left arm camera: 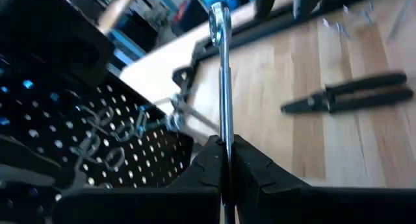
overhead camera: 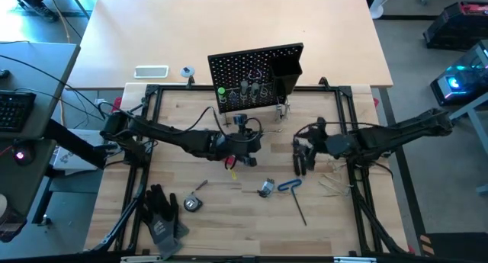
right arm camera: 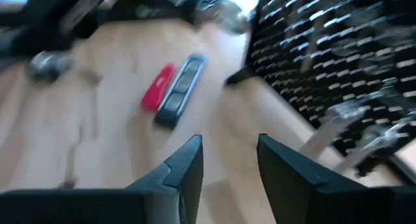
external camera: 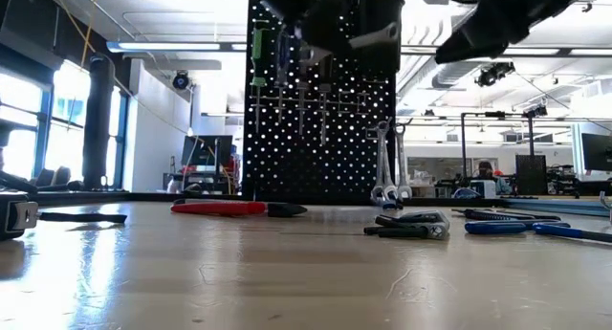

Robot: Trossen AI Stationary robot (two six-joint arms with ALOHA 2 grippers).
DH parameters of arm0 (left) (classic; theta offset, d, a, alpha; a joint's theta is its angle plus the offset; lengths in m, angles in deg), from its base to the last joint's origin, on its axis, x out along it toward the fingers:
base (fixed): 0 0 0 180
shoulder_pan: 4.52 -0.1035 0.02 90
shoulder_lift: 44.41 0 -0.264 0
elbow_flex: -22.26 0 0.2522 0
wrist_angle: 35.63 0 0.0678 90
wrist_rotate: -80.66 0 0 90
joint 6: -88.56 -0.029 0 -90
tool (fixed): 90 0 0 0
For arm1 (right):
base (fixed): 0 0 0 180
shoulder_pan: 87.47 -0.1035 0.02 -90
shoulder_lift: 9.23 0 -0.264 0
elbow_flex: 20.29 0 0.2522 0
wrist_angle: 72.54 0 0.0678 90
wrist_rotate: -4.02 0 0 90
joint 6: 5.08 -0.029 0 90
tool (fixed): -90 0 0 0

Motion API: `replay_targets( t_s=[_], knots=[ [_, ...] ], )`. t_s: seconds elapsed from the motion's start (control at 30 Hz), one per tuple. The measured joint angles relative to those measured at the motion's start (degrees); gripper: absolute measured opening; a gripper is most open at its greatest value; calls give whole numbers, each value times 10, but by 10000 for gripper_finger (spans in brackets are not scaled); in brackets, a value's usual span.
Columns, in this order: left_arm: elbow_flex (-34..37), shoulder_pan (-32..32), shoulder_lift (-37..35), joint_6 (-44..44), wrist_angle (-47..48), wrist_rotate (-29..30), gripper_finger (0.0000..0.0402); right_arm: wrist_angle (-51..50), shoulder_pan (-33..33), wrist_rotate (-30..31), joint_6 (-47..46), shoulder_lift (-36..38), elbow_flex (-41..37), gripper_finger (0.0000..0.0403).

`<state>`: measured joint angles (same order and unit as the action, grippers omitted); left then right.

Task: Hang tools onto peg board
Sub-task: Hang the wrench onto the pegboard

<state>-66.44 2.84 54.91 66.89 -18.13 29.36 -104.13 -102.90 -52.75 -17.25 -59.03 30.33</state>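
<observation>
Nearly level, a silver wrench [left arm camera: 222, 68] stands clamped in the left end effector [left arm camera: 226, 160].

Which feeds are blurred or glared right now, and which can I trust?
Right wrist view: motion-smeared, peg board streaked, red-black flat tool soft. Left wrist view: silver wrench sharp, board and pliers soft. Low view: bright windows behind silhouette the arms and glare off the table. High view: evenly lit.

Both arms are dark, slender and jointed, with black cables looped along their links. The left pincer [left arm camera: 226, 162] has matte black, ridged fingers; the right pincer [right arm camera: 229, 169] has smooth, wedge-shaped black fingers.
</observation>
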Motion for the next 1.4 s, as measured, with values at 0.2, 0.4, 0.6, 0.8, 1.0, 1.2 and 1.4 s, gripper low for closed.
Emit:
replay_targets(
  t_s=[0.2, 0.4, 0.6, 0.8, 1.0, 1.2, 1.4],
  knots=[
    [0, 2, 0, -20, -86, -15, 1, 234, -24, 17, 60, 4, -51, 133],
    [0, 1, 0, -50, -135, -28, 1, 443, -34, 41, 63, -4, -137, 115],
    [0, -8, 0, -11, -161, -193, 1, 592, -52, 14, 140, -21, -206, 108],
    [0, -23, 0, 35, -164, -366, 1, 652, -89, -24, 254, -20, -225, 107],
    [0, -32, 0, 78, -196, -459, 1, 662, -118, -56, 332, -20, -213, 107],
    [0, -52, 0, 135, -249, -601, 2, 663, -124, -100, 373, -20, -193, 107],
    [0, -55, 2, 137, -252, -597, 2, 658, -124, -128, 392, -21, -161, 107]
  ],
)
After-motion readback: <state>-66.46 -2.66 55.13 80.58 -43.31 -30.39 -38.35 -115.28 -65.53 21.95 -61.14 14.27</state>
